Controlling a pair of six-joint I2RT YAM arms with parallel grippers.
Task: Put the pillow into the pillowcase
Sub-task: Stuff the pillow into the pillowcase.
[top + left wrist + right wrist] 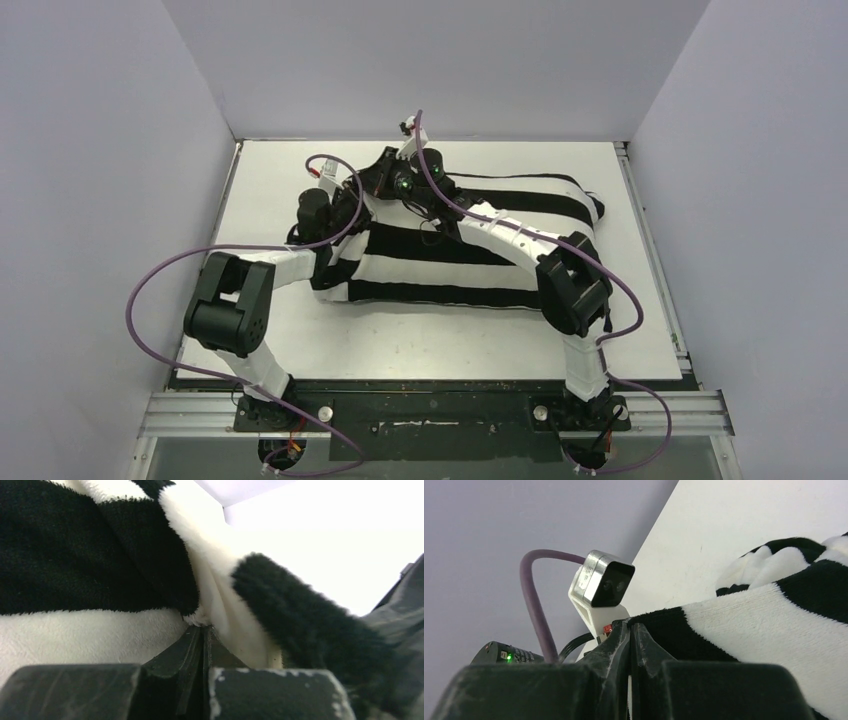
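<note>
The black-and-white striped pillowcase lies plump across the middle of the table. No bare pillow shows; it is hidden. Both grippers meet at the pillowcase's back left end. My left gripper is shut, and in the left wrist view its tips pinch a fold of the fluffy striped pillowcase. Just behind it is my right gripper, also shut. In the right wrist view its tips close on the black edge of the pillowcase.
The white table is walled in by grey panels at the left, back and right. Purple cables loop out from both arms. The left arm's wrist camera sits close beside my right fingertips.
</note>
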